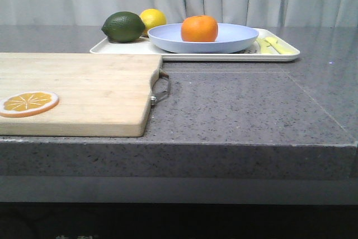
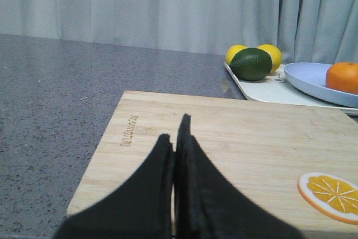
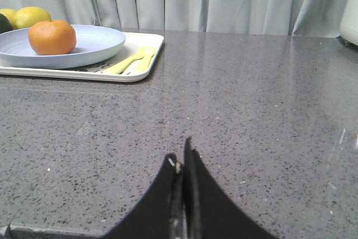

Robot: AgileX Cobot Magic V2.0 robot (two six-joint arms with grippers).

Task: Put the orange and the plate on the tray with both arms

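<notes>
The orange [image 1: 199,28] sits in the pale blue plate [image 1: 235,40], and the plate rests on the cream-white tray [image 1: 282,55] at the back of the table. The orange [image 2: 343,76], plate [image 2: 305,79] and tray [image 2: 268,90] also show in the left wrist view, and the orange [image 3: 52,37], plate [image 3: 95,40] and tray [image 3: 148,48] in the right wrist view. My left gripper [image 2: 175,130] is shut and empty, low over the wooden cutting board [image 2: 246,144]. My right gripper [image 3: 180,158] is shut and empty over bare grey table, well away from the tray. Neither gripper shows in the front view.
A dark green lime [image 1: 123,26] and a yellow lemon [image 1: 153,19] lie on the tray's left part; yellow-green cutlery [image 1: 277,45] lies at its right end. The cutting board [image 1: 78,93] with a metal handle [image 1: 162,88] carries a flat orange slice [image 1: 28,103]. Curtains hang behind.
</notes>
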